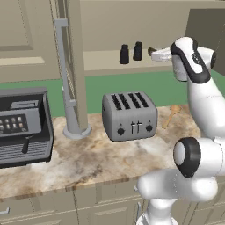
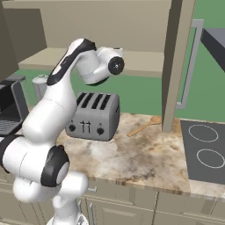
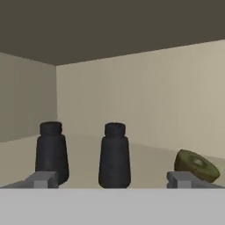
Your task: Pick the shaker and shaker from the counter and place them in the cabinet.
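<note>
Two black shakers stand upright on the tan shelf of the open cabinet. In the left base view they are the left shaker and the right shaker. My gripper hovers at shelf height just right of them, a little apart. In the hand view the gripper is open, its grey fingertips spread wide. One shaker stands centred beyond the gap, untouched. The other shaker stands to its left.
A halved kiwi lies on the shelf right of the shakers. On the counter are a toaster, a wooden spoon and a coffee machine. The open cabinet door with its bar handle hangs left of the shelf. A stove is at the right.
</note>
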